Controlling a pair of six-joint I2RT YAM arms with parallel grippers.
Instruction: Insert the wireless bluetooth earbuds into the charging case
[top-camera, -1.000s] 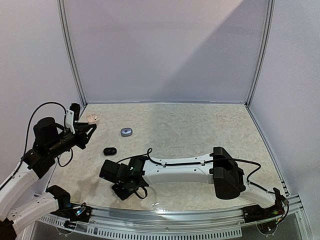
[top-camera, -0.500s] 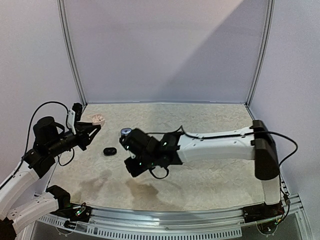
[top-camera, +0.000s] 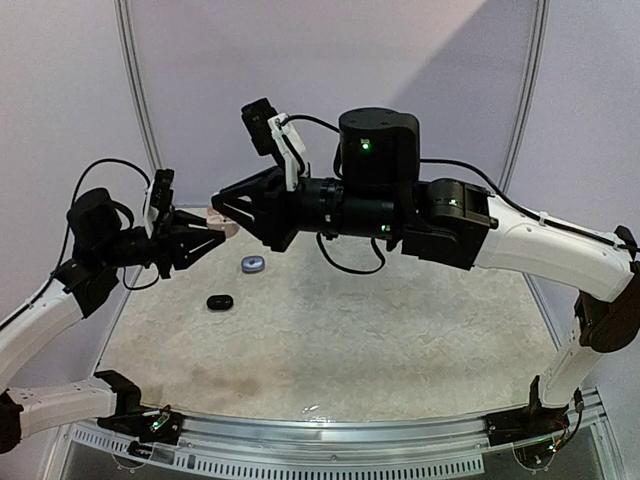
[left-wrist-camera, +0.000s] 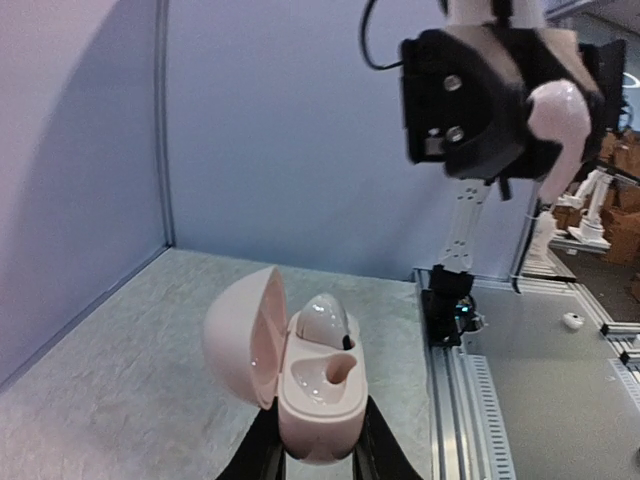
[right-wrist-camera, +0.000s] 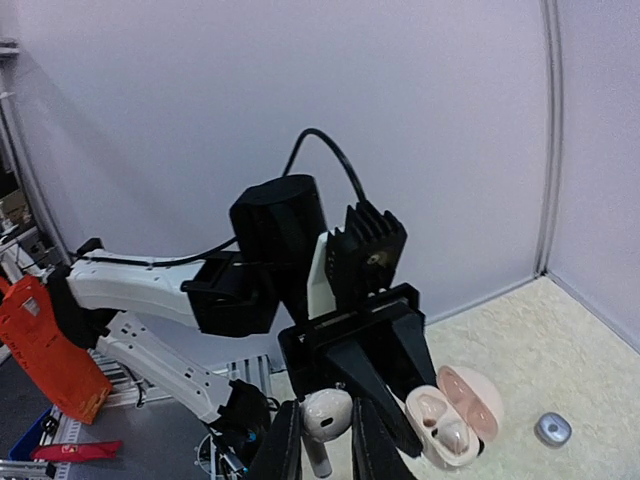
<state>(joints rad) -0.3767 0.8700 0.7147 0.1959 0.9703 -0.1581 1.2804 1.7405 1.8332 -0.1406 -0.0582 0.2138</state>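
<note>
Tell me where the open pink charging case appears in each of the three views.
Top external: the pink charging case is left of centre, held above the table.
Left wrist: bottom centre, lid open to the left, one earbud seated inside.
Right wrist: lower right, lid open.
Shared landmark: the left tool, which clamps the case in all three views.

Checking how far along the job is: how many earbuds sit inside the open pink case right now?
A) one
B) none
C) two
A: the left wrist view shows the pink case with one earbud seated and its other socket empty, while the right claw holds a second earbud.
</note>
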